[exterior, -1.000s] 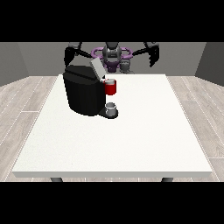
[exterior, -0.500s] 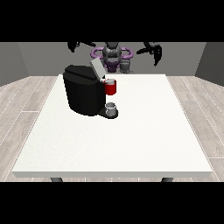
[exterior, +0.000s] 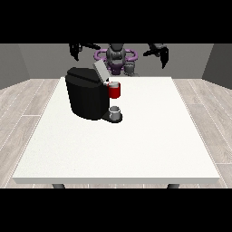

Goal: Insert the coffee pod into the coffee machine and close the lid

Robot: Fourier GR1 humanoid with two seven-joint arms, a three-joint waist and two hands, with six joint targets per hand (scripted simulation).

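The black coffee machine (exterior: 87, 98) stands on the left half of the white table (exterior: 149, 145), its grey lid (exterior: 100, 71) tilted up and open. A red part (exterior: 114, 90) shows at its front, above a small grey cup (exterior: 115, 112) on the base. A small grey cylinder (exterior: 130, 69) shape behind the table's far edge is part of the robot's body. The hand at the view's left (exterior: 75, 49) and the hand at the view's right (exterior: 161, 51) both hang high behind the far edge with fingers loose, holding nothing, far from the machine.
The robot's torso (exterior: 116, 56) with purple rings is behind the table's far edge. Wooden floor surrounds the table, and grey walls stand behind.
The hand at the view's left has lifted, and the hand at the view's right has moved a little outward. The machine, its lid and the cup have not moved.
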